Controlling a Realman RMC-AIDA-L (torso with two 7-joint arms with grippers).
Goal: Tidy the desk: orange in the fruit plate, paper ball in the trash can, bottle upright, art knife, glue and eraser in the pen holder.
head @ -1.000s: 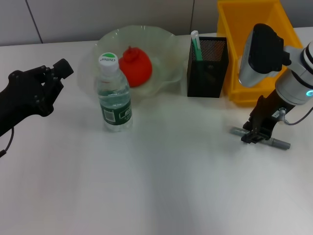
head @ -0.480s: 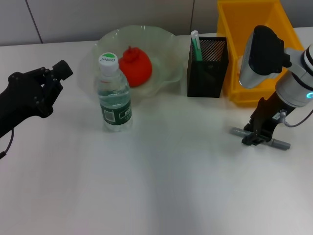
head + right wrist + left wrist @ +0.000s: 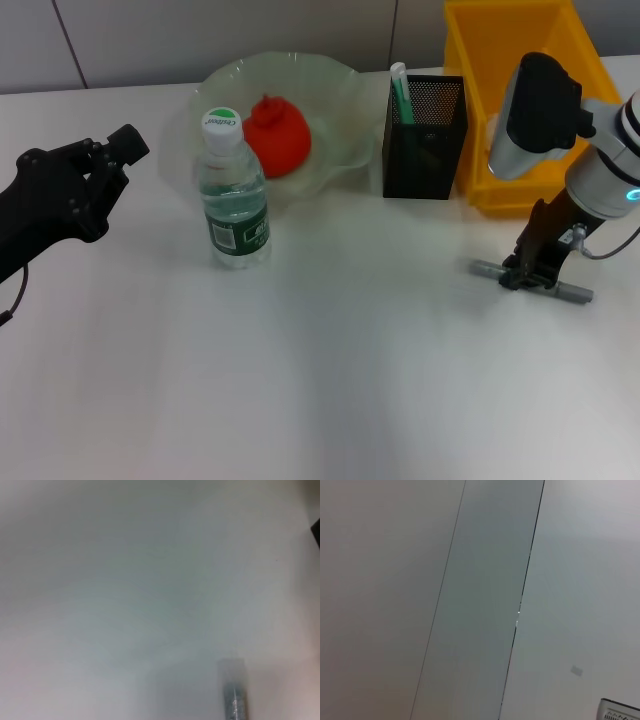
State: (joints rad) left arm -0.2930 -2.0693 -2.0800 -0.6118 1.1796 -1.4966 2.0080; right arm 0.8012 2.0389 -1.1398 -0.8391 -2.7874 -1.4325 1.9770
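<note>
Head view: nearest on the right of the white desk (image 3: 330, 400) lies a grey stick-like tool, most likely the art knife (image 3: 575, 294), flat on the surface. The right gripper (image 3: 524, 276) is down over its middle, the jaws drawn in narrow around the shaft, though whether they truly pinch it I cannot tell. The right wrist view shows only one grey end of the tool (image 3: 234, 695) against bare desk.

The left gripper (image 3: 110, 150) hangs idle over the left side; its fingers' state I cannot tell.

Further back, the bottle (image 3: 233, 190) stands upright just in front of the fruit plate (image 3: 330, 75), which holds the orange (image 3: 277, 133). The pen holder (image 3: 425, 140) sits beside the trash can (image 3: 500, 50), a green-and-white stick already poking out of it.

The step in hand seems to be picking up the art knife. Next it wants a firm close, a straight lift, then tipping the tool end-down over the pen holder's narrow mouth.
</note>
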